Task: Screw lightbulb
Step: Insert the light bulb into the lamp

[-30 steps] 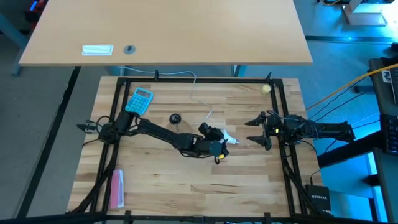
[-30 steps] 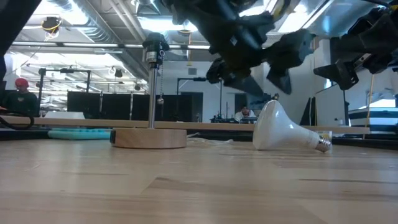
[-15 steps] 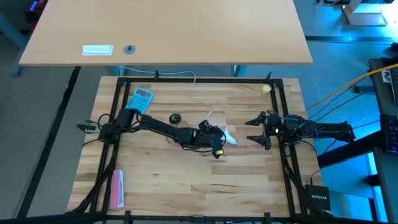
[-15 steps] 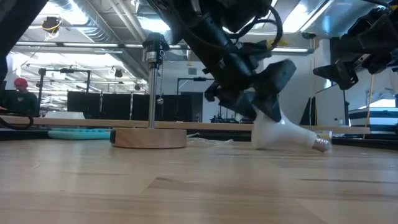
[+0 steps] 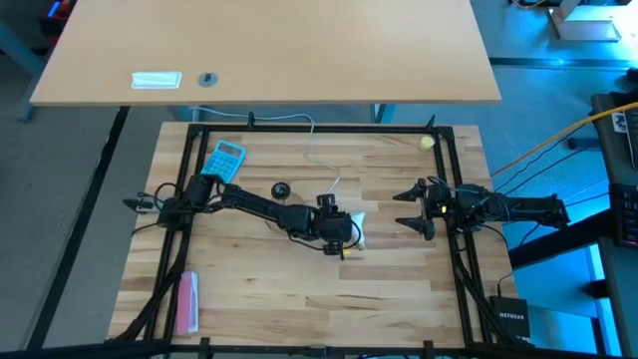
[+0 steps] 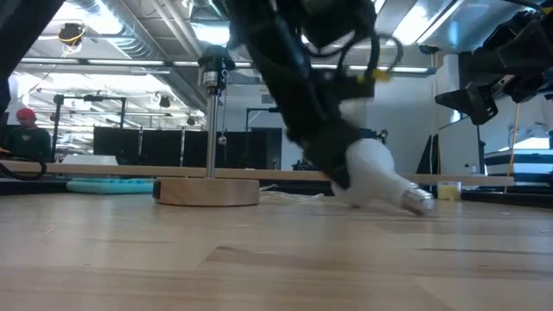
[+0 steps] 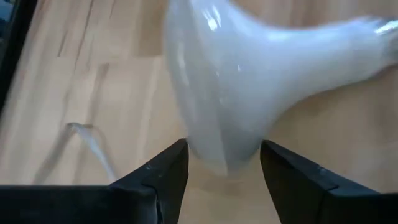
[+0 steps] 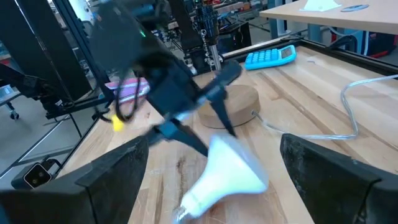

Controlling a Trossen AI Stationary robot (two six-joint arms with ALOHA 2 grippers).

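High view: the small white cone-shaped lightbulb [image 5: 356,225] is lying near the worktop's middle, not yet in the round wooden disc with black socket [image 5: 280,189]; the left gripper [image 5: 344,231] is covering it

Low view: its long axis is running near level, silvery base tipping down

Left wrist view: spread fingers are straddling the dome, seemingly not yet clamping

Right wrist view: the right gripper [image 5: 407,208] is waiting agape near the right edge

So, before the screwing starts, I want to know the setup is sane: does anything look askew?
The lightbulb lies tilted on the table, its metal base pointing sideways, not down. The left gripper straddles its dome, fingers open. The wooden socket stand sits upright.
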